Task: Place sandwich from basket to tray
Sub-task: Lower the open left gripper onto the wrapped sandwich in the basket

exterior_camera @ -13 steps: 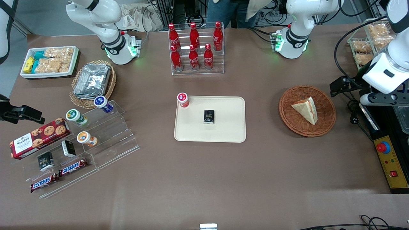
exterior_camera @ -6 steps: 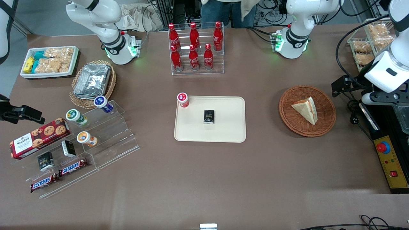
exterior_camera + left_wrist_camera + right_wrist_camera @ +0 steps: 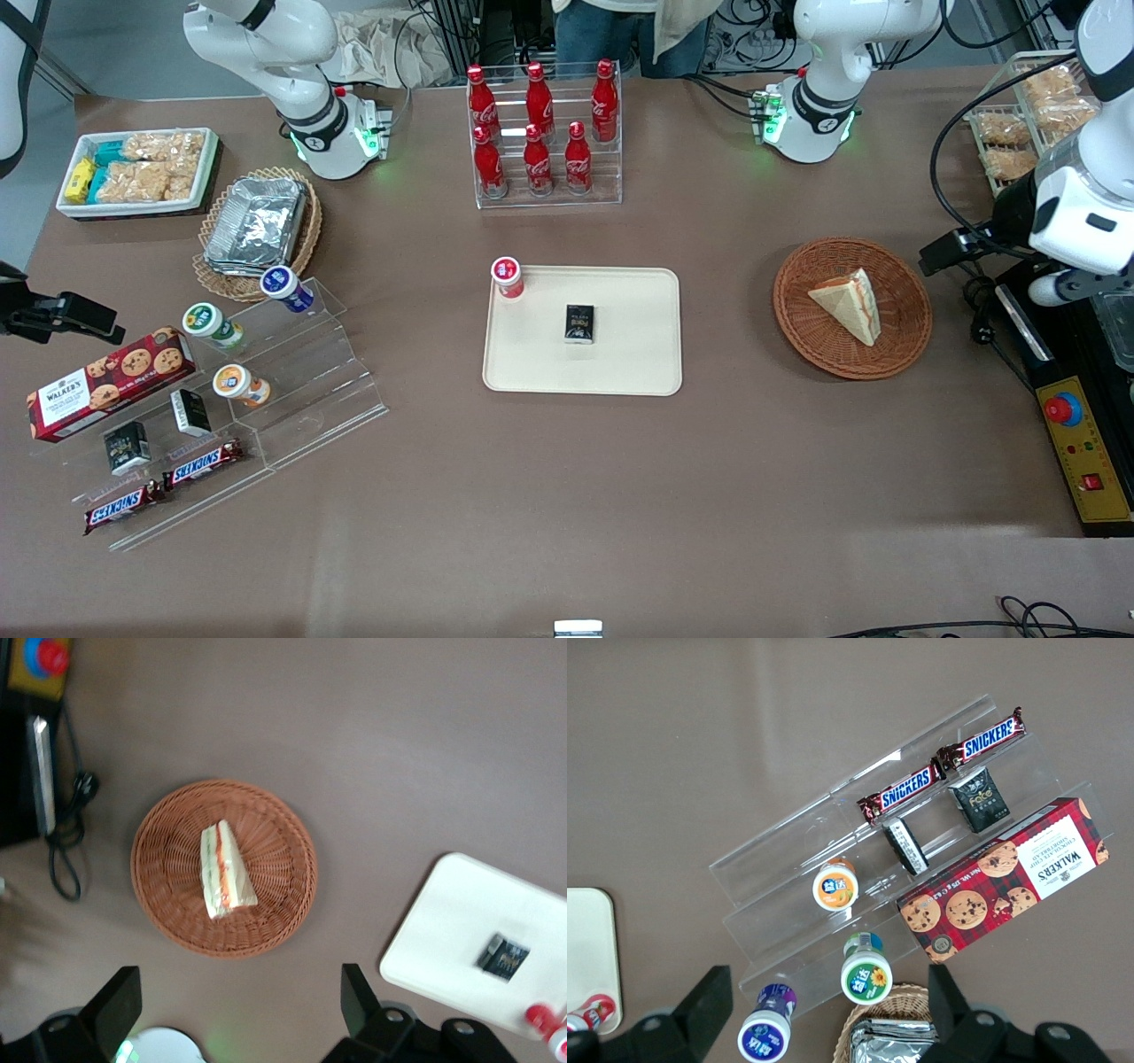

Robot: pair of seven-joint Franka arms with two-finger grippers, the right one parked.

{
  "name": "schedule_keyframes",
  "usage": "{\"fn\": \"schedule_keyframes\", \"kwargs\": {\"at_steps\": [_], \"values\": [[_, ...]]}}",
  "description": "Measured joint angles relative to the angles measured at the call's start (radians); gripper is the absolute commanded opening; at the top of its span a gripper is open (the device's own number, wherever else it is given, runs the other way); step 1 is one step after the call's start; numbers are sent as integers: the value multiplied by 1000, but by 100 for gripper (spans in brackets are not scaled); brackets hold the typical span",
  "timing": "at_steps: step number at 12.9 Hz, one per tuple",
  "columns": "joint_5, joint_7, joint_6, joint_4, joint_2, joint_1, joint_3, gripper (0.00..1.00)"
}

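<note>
The sandwich [image 3: 850, 306] lies in the round reddish-brown wicker basket [image 3: 797, 332], toward the working arm's end of the table. The cream tray [image 3: 638, 354] lies mid-table, beside the basket. My left gripper [image 3: 1067, 285] hangs high over the table edge beside the basket, away from the tray. In the left wrist view the sandwich [image 3: 226, 870] lies in the basket [image 3: 168, 895], filling edge up, with the tray [image 3: 452, 921] beside it. The gripper [image 3: 237, 1001] is open and empty, fingers wide apart, well above the table and clear of the basket.
A small black box [image 3: 579, 322] and a red-capped bottle [image 3: 507, 276] stand on the tray. A rack of cola bottles [image 3: 540, 133] stands farther from the front camera. A control box with a red button [image 3: 1085, 443] and cables lie beside the basket.
The working arm has shifted slightly at its end of the table. The sandwich, basket and tray have not moved.
</note>
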Motion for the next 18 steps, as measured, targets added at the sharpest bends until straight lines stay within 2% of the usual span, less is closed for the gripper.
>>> {"fn": "schedule_keyframes", "kwargs": {"at_steps": [3,7,10,13,18], "values": [[0,-75,9,-156,-119,59,5,100],[-1,-236,106,-413,-296,73,5,100],[0,-276,142,-473,-310,73,5,100],[0,-298,260,-563,-306,74,3,100],[0,-311,592,-815,-257,73,-12,100]]}}
